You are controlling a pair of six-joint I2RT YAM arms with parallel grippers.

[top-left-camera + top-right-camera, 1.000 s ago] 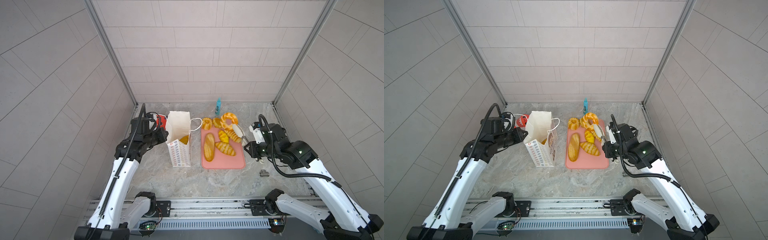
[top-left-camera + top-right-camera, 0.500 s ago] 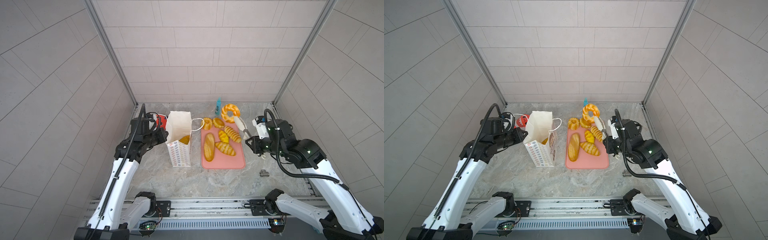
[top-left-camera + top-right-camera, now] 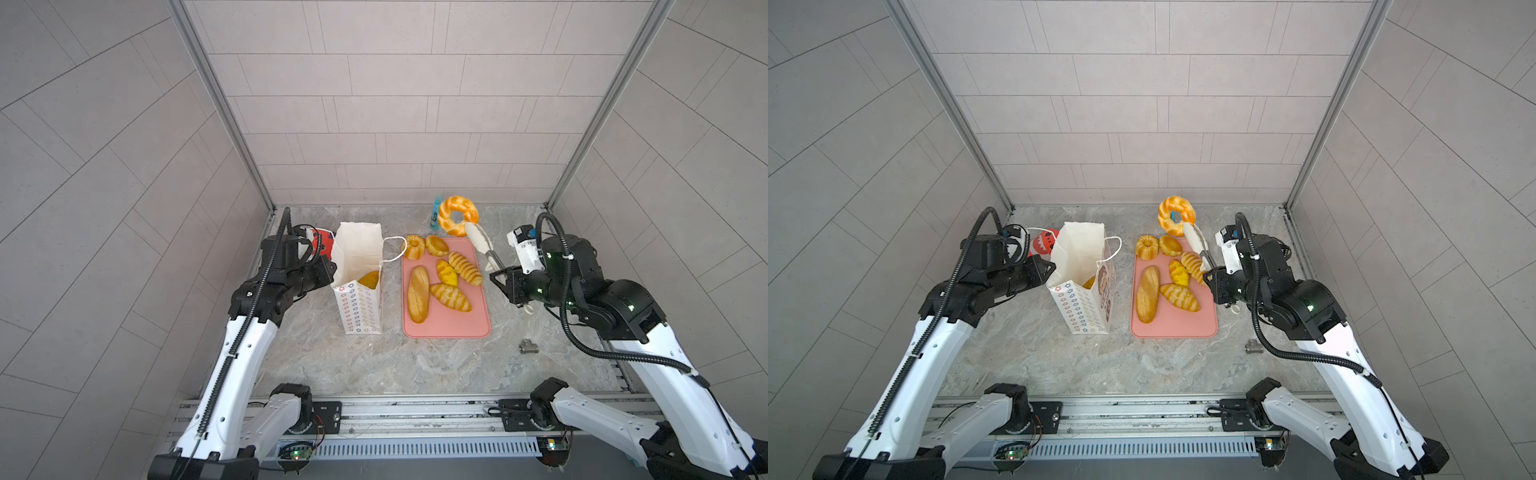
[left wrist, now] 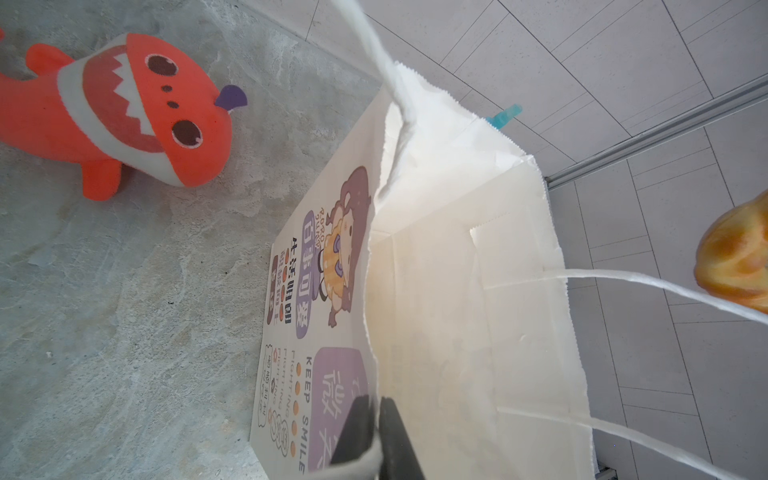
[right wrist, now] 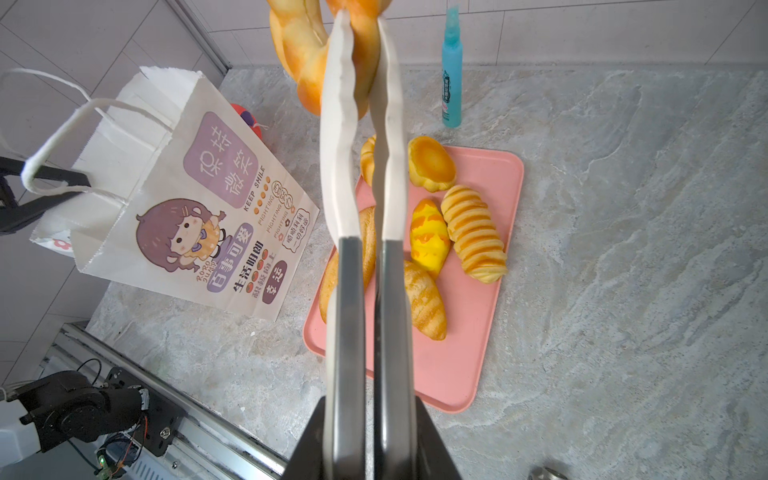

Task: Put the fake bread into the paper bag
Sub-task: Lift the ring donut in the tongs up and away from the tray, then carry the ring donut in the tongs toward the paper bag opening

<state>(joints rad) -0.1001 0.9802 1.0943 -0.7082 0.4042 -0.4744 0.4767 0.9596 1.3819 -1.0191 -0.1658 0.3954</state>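
Moved since a second ago: braided ring, off the pink tray and now raised over its far edge; my right arm lifted with it.

- Holding, right gripper: clamped on the metal handles of the tongs, whose white tips pinch the ring's rim.
- Holding, left gripper: closed on the rim of the paper bag, keeping the mouth spread.
- Bag: upright on the table, left of the tray, with one yellow bread inside.
- On tray: long loaf, fluted ring, round bun, oval bun, striped rolls.
- Step, as I judge it: carry the ring to the bag. I would hold the squeeze constant, travel above the rim and cord handle, centre over the opening, lower the ring edge-on because the mouth looks narrow, then release.
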